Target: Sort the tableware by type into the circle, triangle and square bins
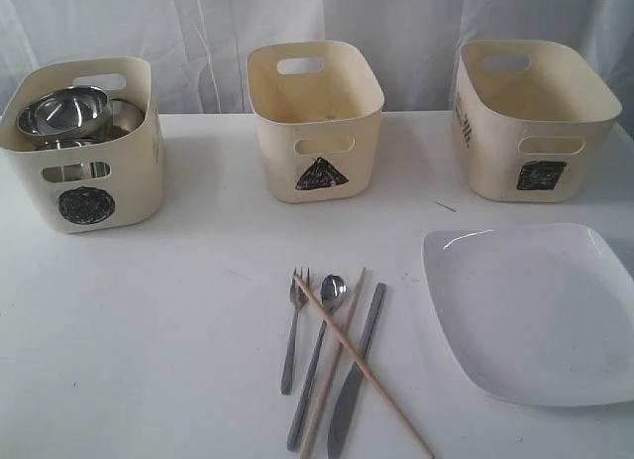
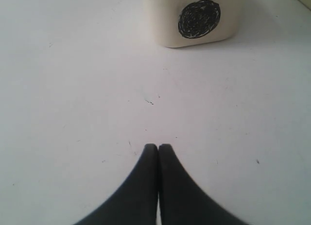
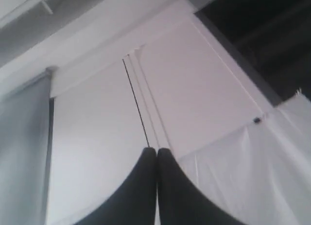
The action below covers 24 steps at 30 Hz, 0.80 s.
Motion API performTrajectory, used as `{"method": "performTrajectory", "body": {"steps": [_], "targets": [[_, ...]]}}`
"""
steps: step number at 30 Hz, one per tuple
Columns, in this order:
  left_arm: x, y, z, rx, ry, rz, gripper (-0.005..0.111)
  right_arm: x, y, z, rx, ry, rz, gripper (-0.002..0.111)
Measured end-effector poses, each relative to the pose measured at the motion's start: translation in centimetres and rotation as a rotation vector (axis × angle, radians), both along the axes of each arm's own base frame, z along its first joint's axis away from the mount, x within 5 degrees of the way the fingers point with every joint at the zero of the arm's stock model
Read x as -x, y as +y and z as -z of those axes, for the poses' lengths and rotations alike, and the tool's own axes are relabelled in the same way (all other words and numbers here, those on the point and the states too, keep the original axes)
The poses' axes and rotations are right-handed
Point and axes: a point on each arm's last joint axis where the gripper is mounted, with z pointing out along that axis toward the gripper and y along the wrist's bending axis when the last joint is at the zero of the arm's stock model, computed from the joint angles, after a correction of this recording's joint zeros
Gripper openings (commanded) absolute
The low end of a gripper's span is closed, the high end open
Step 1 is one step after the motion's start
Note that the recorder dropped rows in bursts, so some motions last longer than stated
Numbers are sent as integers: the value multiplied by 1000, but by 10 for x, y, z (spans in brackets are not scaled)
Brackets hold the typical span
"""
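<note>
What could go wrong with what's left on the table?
1. One of the chopsticks lies across the fork, spoon and knife; lifting any piece may drag the rest.
2. The plate looks wider than the mouth of the square bin; it may jam or tip.

Scribbled black signs mark three cream bins: a circle [image 1: 82,205] on the left bin [image 1: 30,191], a triangle [image 1: 319,173] on the middle bin [image 1: 277,152], a square [image 1: 541,175] on the right bin [image 1: 495,167]. Dark marks on the right bin's side are unreadable.
</note>
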Motion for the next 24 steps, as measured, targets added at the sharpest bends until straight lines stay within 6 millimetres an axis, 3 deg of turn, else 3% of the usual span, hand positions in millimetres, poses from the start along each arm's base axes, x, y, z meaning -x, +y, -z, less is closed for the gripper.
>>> {"method": "performTrajectory", "body": {"steps": [3,6,9,12,14,16,20,24], "targets": [[0,0,0,0,0,0,1,-37,2,-41,137,76,174,0],[0,0,0,0,0,0,1,-104,2,-52,311,339,333,0],[0,0,0,0,0,0,1,-184,3,-15,660,774,455,0],[0,0,0,0,0,0,1,-245,-1,62,1009,1225,381,0],[0,0,0,0,0,0,1,-263,-5,108,1051,1484,236,0],[0,0,0,0,0,0,1,-269,-7,136,938,1683,107,0],[0,0,0,0,0,0,1,-269,16,145,796,1863,-87,0],[0,0,0,0,0,0,1,-261,79,135,885,1906,-334,0]]}}
